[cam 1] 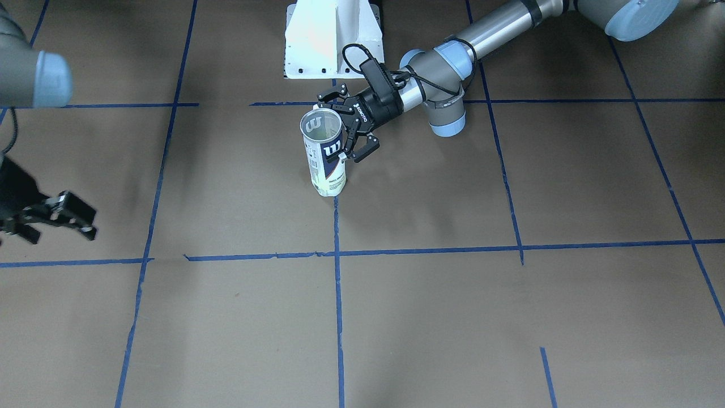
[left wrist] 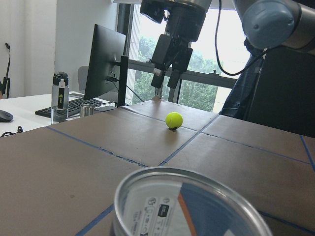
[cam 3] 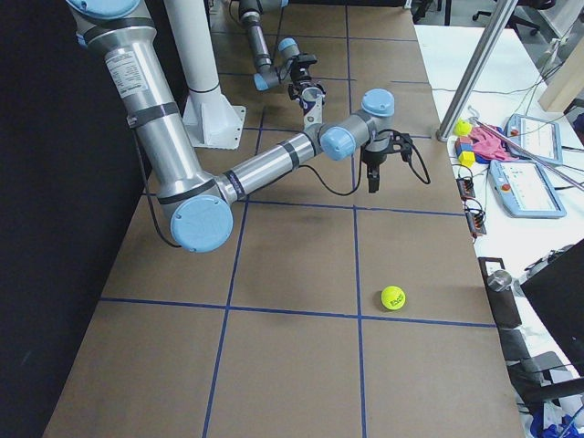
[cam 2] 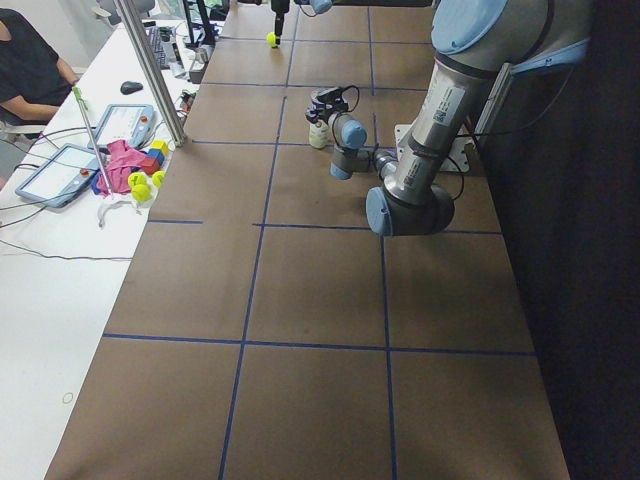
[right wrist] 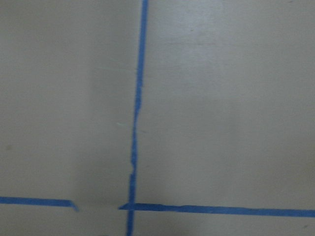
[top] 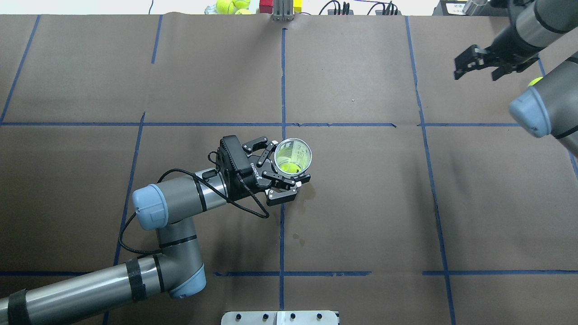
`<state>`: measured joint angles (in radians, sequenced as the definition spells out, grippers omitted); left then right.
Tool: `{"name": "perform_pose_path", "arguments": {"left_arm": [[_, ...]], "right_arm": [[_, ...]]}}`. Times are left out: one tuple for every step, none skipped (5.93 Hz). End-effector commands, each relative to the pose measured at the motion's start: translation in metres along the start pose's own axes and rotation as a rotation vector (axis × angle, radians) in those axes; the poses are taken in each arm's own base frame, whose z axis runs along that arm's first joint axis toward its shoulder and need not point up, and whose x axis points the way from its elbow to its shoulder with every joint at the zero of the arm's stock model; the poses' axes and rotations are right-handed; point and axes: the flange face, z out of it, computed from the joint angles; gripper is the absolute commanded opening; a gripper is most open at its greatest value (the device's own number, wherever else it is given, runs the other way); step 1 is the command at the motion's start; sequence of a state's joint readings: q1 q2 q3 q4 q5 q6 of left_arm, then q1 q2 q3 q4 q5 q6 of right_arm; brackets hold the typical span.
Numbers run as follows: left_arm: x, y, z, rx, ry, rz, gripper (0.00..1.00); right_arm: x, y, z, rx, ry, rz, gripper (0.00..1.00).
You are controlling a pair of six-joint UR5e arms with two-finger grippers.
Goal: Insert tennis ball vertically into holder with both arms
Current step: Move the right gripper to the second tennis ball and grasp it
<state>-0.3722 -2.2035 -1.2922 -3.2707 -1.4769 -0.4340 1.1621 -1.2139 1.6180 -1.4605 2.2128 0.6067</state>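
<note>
The holder (top: 293, 155) stands upright near the table's middle, its metal-rimmed mouth facing up. A yellow-green tennis ball (top: 289, 168) lies inside it. My left gripper (top: 285, 164) has a finger on either side of the holder (cam 1: 324, 158) but is not shut on it. The left wrist view shows the holder's rim (left wrist: 197, 179) close below the camera. A second tennis ball (cam 3: 393, 297) rests on the table at the far right, also in the left wrist view (left wrist: 173, 120). My right gripper (top: 477, 74) hangs open to one side of that ball and holds nothing.
The white robot pedestal (cam 1: 334, 39) stands behind the holder. More balls and coloured blocks (top: 230, 5) lie beyond the table's far edge. A side desk with tablets (cam 3: 529, 173) runs along the operators' side, where a person (cam 2: 30, 70) sits.
</note>
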Motion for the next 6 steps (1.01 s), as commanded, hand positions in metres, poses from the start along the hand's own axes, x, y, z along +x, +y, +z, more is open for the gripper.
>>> {"name": "perform_pose_path", "arguments": {"left_arm": [[0.003, -0.005, 0.000, 0.009, 0.006, -0.002, 0.99], [0.005, -0.012, -0.002, 0.025, 0.010, -0.001, 0.99], [0.004, -0.012, -0.003, 0.023, 0.008, 0.002, 0.99], [0.003, -0.011, -0.004, 0.022, 0.007, 0.003, 0.99], [0.001, -0.012, -0.003, 0.021, 0.002, 0.005, 0.99], [-0.006, -0.015, -0.004, 0.019, -0.011, 0.013, 0.99]], "right_arm": [[0.070, -0.022, 0.038, -0.050, 0.057, -0.033, 0.99], [0.098, -0.029, 0.053, -0.041, 0.059, -0.038, 0.99], [0.140, -0.033, 0.068, -0.058, 0.073, -0.081, 0.98], [0.178, -0.031, 0.081, -0.097, 0.094, -0.123, 0.98], [0.192, -0.029, 0.090, -0.118, 0.101, -0.125, 0.97], [0.210, -0.029, 0.087, -0.123, 0.104, -0.147, 0.96]]}}
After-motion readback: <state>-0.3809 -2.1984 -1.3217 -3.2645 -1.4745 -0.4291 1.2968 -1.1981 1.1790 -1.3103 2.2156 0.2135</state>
